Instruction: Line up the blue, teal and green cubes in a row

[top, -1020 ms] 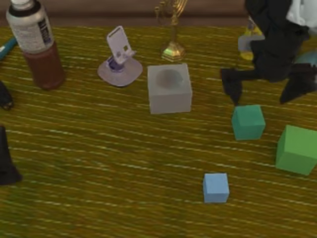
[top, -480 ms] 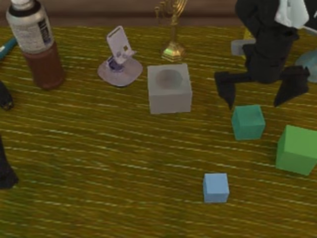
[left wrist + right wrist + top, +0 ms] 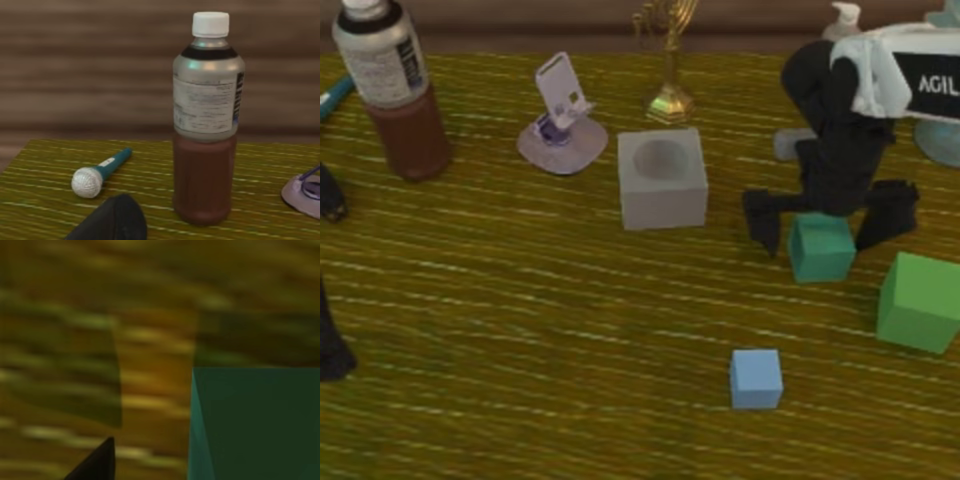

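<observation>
The top view looks down on the bench from above. The left wrist camera sits low at the bench's left end, facing the bottle also seen upper left from above. The right wrist camera hangs close over the teal cube, shared with the top view.

the teal cube, green cube and blue cube look matt and smooth. the table has a ribbed, woven-looking cloth. the bottle looks like glossy plastic, the candlestick like shiny metal, the grey block matt.
</observation>
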Robot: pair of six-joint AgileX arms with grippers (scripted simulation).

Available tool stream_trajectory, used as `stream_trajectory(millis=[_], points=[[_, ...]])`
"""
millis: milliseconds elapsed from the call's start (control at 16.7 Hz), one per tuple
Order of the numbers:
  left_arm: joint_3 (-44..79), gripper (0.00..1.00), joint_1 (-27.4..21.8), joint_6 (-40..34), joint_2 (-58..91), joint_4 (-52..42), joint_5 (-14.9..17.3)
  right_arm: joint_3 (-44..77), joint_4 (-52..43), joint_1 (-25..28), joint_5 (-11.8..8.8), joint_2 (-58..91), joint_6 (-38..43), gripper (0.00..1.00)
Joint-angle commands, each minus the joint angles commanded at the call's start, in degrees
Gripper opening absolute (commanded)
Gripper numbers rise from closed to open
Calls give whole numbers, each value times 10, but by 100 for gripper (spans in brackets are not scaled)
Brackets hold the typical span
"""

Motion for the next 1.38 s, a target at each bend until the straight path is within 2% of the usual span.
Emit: stream_trajectory(millis=[360,1140,1380], points=[[0,100,0,0,0,0,0,-19,28,1,0,14,1,100],[0,100,0,0,0,0,0,-19,28,1,0,14,1,2],[0,100,0,0,0,0,0,-19,28,1,0,14,1,0]])
